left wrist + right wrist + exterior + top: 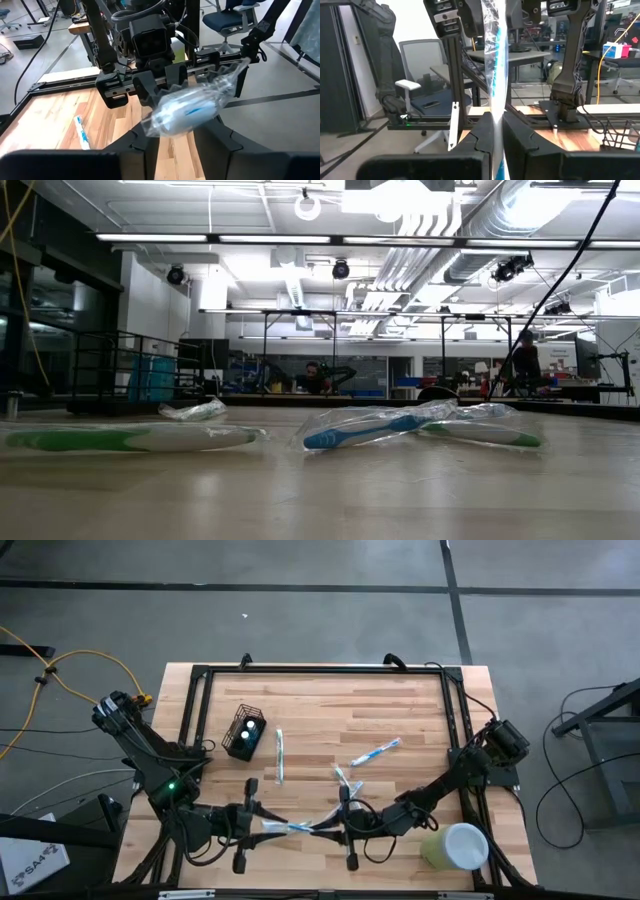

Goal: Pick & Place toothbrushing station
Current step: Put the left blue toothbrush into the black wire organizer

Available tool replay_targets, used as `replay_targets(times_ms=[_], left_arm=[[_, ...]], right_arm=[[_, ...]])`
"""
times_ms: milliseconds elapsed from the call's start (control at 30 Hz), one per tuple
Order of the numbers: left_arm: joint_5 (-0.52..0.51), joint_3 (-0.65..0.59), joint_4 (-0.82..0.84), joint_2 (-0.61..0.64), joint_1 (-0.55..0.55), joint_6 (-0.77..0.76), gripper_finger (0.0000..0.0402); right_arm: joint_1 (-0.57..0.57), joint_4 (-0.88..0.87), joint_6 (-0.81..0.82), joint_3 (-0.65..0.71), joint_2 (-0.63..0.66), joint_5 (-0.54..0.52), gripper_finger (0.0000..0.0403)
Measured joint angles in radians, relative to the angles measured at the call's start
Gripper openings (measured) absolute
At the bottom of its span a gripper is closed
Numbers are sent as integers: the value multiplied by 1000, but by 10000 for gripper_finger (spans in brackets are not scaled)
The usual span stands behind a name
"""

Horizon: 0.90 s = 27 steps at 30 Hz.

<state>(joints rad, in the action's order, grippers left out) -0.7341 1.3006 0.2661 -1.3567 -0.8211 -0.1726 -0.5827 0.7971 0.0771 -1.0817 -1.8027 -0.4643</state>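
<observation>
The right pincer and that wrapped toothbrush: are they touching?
Touching. The right wrist view shows the right pincer shut on the wrapped toothbrush, its wrapper pinched between both fingers.

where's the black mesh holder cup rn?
High view: the black mesh holder cup stands on the table's left half toward the far edge, just left of a wrapped toothbrush, clear of both arms.

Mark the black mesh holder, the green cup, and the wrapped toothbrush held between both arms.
black mesh holder (245, 733), high view, open top.
green cup (464, 845), high view, white inside.
wrapped toothbrush (298, 828), high view, middle of wrapper.
</observation>
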Motion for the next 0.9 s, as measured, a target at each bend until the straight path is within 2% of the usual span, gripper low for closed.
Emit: replay_targets(times_ms=[133,733,900], left_arm=[[0,0,0,0,0,0,95],[3,0,-43,0,0,53,93],[5,0,-42,0,0,48,75]], right_arm=[[0,-1,1,0,0,4,14],[-8,-5,7,0,0,2,14],[-8,-4,7,0,1,3,15]])
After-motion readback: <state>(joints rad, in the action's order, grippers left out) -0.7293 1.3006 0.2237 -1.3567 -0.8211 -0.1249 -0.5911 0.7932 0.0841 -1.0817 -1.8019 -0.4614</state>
